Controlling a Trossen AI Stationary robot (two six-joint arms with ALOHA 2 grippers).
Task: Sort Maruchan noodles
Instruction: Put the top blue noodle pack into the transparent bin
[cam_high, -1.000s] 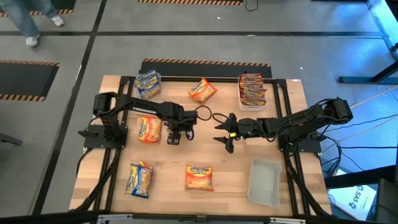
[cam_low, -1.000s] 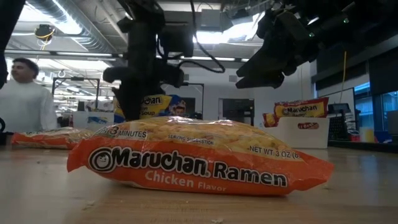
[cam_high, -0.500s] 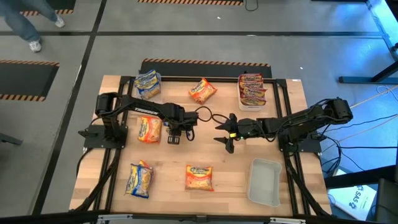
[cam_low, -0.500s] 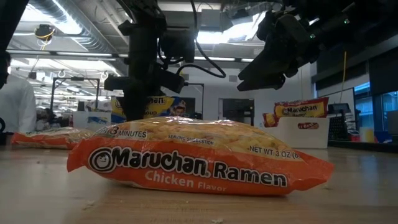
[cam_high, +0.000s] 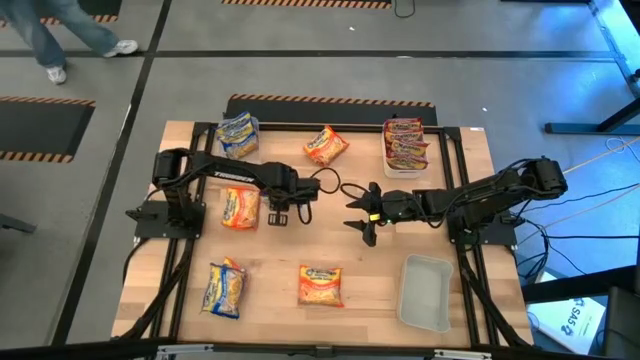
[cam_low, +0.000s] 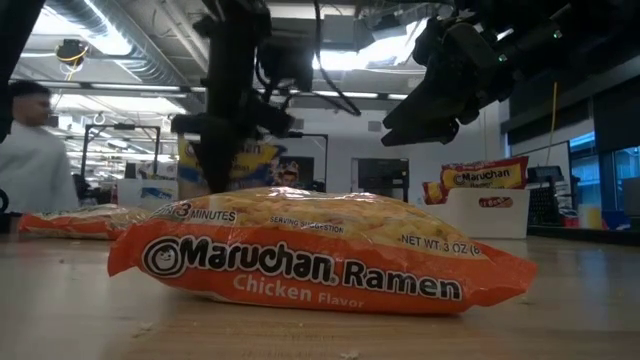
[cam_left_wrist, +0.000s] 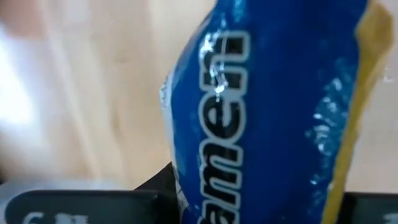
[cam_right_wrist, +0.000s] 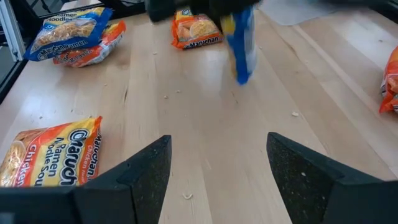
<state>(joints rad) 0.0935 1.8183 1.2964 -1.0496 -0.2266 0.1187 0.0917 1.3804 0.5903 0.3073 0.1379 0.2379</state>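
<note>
Setting: wooden tabletop (cam_high: 330, 240) in a workshop, a person (cam_low: 35, 150) walking behind.
Left gripper (cam_high: 276, 214): clenched on a blue packet (cam_right_wrist: 241, 43), lifted off the wood mid-table, likely bound for the blue pair (cam_high: 237, 136) at far left.
Right gripper (cam_high: 363, 212): released, waiting at centre.
Sorted: red packets in the far right tub (cam_high: 404, 146); near right tub (cam_high: 424, 292) empty.
Unclear: the packet's flavour text, cut off at the left wrist.

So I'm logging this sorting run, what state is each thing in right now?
Left gripper: shut on blue packet, raised above the table.
Blue packet: held, hanging edge-down, off the table.
Right gripper: open, empty, mid-table.
White tub: holds red packets.
Clear tub: empty.
Orange packet: lying flat.
</note>
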